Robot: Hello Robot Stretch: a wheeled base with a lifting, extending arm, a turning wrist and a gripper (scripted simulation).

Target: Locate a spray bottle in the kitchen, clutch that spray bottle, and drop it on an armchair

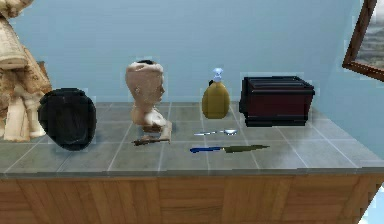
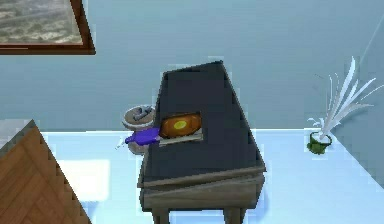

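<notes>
A squat olive-yellow bottle (image 1: 215,98) with a small pale top stands upright toward the back of a grey tiled counter (image 1: 300,152), right of the middle in the forward view. Just to its right sits a dark box (image 1: 276,99). To its left is a tan bust (image 1: 147,93).
On the counter lie a blue-handled knife (image 1: 229,149), a silver utensil (image 1: 216,132) and a dark-handled tool (image 1: 150,140). A black round object (image 1: 67,118) and a pale statue (image 1: 20,80) stand at its left. The arm side view has a dark table (image 2: 205,130) bearing an orange-and-grey flat item (image 2: 181,127), a grey bin (image 2: 140,117), a potted plant (image 2: 325,135) and the counter's corner (image 2: 30,180).
</notes>
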